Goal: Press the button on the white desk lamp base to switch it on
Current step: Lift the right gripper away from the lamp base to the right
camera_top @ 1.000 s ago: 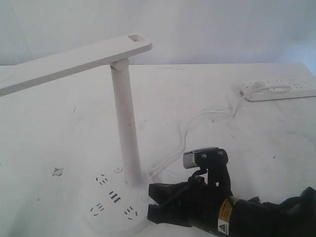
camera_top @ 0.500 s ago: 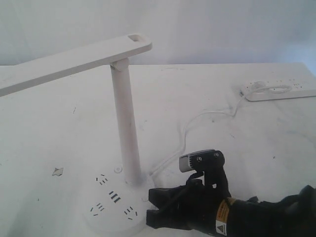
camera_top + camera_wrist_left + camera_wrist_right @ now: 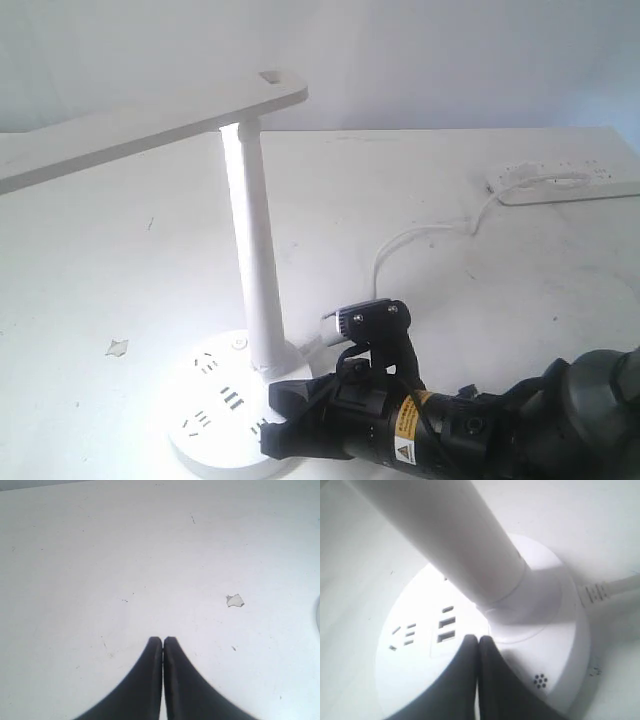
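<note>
The white desk lamp base [image 3: 208,432] sits at the front of the table and is brightly lit from the lamp head [image 3: 130,130] above. My right gripper [image 3: 272,418] is shut, and its tips [image 3: 479,641] rest on the base [image 3: 415,680] close to the foot of the post [image 3: 460,540], beside the USB ports [image 3: 447,630]. The button is hidden under the fingers; a grey dotted mark [image 3: 540,681] shows beside them. My left gripper [image 3: 163,640] is shut on nothing, over bare table, and is out of the exterior view.
The lamp's cord [image 3: 420,235] runs from the base back to an oblong white power strip [image 3: 565,182] at the far right. A small paper scrap [image 3: 117,347] lies on the table left of the base. The long lamp head overhangs the left half.
The right gripper has moved left onto the base. The lamp, dark in the earlier frames, now shines on the base and post.
</note>
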Action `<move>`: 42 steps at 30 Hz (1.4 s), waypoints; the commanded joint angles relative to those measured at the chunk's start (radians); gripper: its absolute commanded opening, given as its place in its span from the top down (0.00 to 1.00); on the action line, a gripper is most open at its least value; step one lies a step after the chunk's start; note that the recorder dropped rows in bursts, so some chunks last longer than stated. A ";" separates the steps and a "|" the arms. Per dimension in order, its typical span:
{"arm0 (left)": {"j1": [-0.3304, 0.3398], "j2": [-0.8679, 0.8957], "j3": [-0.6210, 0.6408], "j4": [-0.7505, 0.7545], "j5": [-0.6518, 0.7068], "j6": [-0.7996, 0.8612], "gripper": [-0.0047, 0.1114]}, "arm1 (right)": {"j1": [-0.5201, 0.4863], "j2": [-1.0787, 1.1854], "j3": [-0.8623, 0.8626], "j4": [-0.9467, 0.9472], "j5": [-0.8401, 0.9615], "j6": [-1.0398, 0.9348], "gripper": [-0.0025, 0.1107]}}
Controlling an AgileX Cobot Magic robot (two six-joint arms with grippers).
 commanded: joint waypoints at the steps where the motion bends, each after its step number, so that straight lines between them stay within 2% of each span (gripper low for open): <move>1: -0.004 -0.004 0.001 -0.006 0.002 0.002 0.96 | 0.002 0.021 0.009 -0.012 0.083 -0.002 0.98; 4: -0.004 -0.004 0.001 -0.006 0.002 0.002 0.96 | 0.002 0.021 0.009 -0.012 0.005 -0.015 0.98; 12: -0.004 -0.004 0.001 -0.006 0.002 0.002 0.96 | 0.002 0.021 0.014 -0.027 -0.348 -0.017 0.98; 20: -0.004 -0.004 0.001 -0.006 0.002 0.002 0.96 | 0.002 -0.044 0.071 -0.140 -0.348 -0.063 0.98; 27: -0.004 -0.004 0.001 -0.006 0.002 0.002 0.96 | 0.002 -0.209 0.281 -0.172 -0.348 -0.210 0.98; 32: -0.004 -0.004 0.001 -0.006 0.002 0.002 0.96 | 0.002 -0.376 0.442 -0.129 -0.348 -0.322 0.98; 34: -0.004 -0.004 0.001 -0.006 0.002 0.002 0.96 | 0.002 -0.444 0.442 -0.110 -0.348 -0.333 0.98; 36: -0.004 -0.004 0.001 -0.006 0.002 0.002 0.96 | 0.002 -0.531 0.442 -0.098 -0.243 -0.330 0.98; 42: -0.004 -0.004 0.001 -0.009 0.002 0.002 0.96 | 0.002 -0.757 0.442 0.014 -0.130 -0.369 0.98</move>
